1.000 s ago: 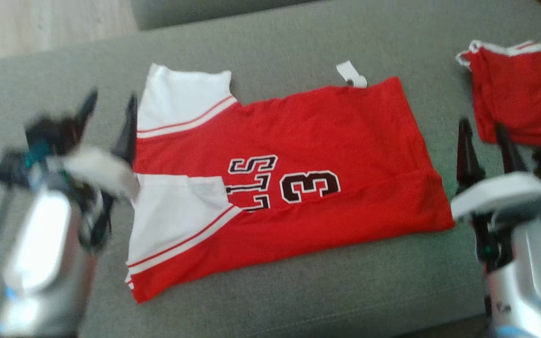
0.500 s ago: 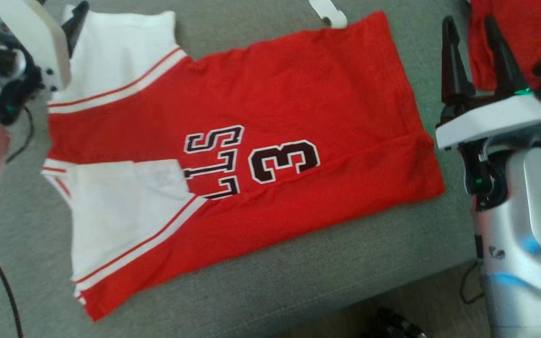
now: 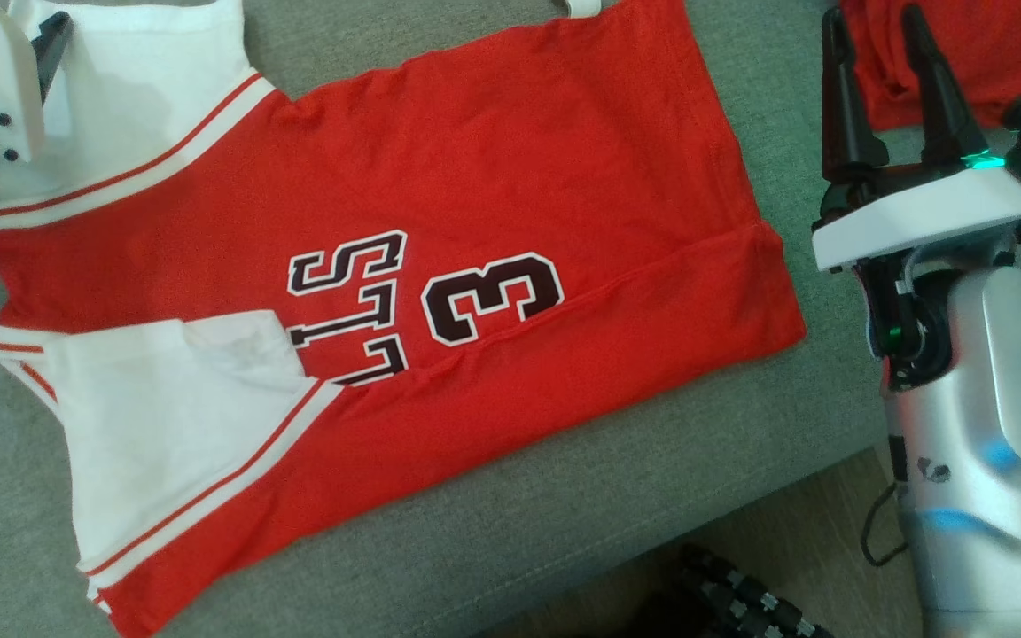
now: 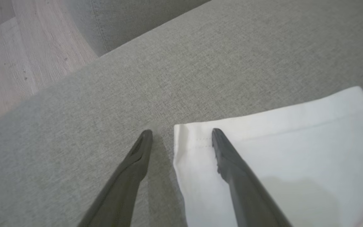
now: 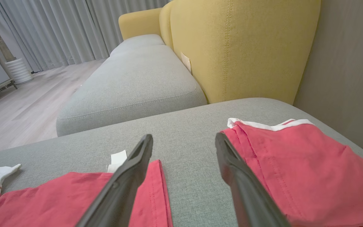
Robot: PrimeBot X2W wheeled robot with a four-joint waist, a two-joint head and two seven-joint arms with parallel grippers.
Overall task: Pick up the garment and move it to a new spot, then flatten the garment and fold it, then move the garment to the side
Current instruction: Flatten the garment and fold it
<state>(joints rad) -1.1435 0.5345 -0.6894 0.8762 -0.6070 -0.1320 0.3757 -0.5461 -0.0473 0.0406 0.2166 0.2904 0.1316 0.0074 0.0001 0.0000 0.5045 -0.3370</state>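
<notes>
Jersey (image 3: 493, 159): lies on the grey sofa cushion (image 3: 564, 532), near side folded over part of the print, sleeves toward the robot's left.
Left gripper (image 4: 181, 134): fingers apart, straddling the edge of the far white sleeve (image 4: 279, 142); contact unclear.
Right gripper (image 5: 183, 138): fingers apart, empty, between the jersey's hem and the smaller red piece (image 5: 310, 164).

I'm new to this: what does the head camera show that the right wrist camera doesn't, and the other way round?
Head camera, not the wrist one: the black lettering on the jersey, and the robot's silver forearm. Right wrist camera, not the head one: a yellow backrest, grey curtains and a second grey seat. Both: the red jersey, the smaller red piece, the grey cushion under them, and the right hand, open and holding nothing.
</notes>
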